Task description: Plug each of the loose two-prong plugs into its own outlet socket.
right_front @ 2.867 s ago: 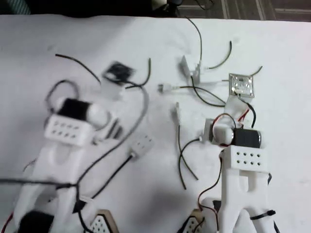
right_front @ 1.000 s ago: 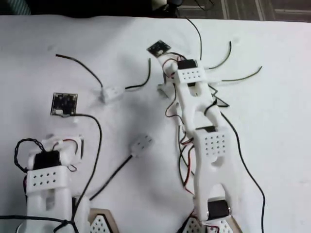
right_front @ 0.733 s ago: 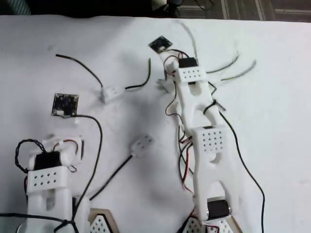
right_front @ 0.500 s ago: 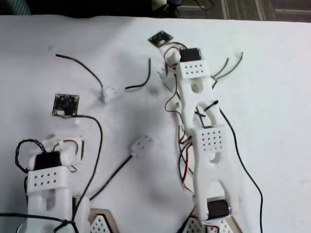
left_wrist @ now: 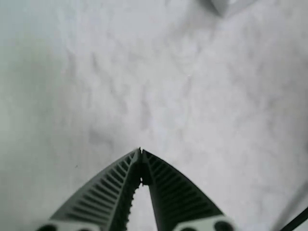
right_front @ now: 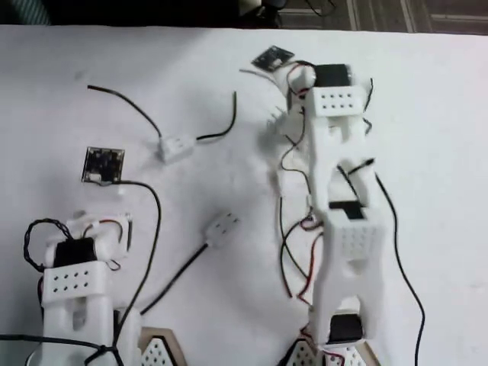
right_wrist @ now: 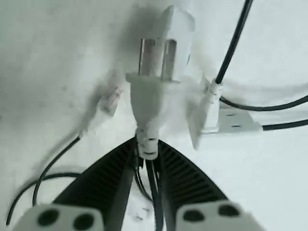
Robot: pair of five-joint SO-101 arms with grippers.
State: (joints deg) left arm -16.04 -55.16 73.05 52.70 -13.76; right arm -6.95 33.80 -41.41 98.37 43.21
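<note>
Toward the far edge of the white table (right_front: 446, 114), the right gripper (right_wrist: 147, 147) clamps the cord end of the white two-prong plug (right_wrist: 146, 94), its prongs at a white plastic outlet socket (right_wrist: 172, 24); how deep, I can't tell. The left gripper (left_wrist: 141, 161) sits pinched shut.

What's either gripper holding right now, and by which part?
The right gripper pinches the white plug by its cord-end collar. The left gripper is shut on nothing.

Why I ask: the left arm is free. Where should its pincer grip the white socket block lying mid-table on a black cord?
I'd grip the socket block across the two sides flanking its cord exit, descending from above. It lies flat, its black cord leaving the near-left end.
</note>
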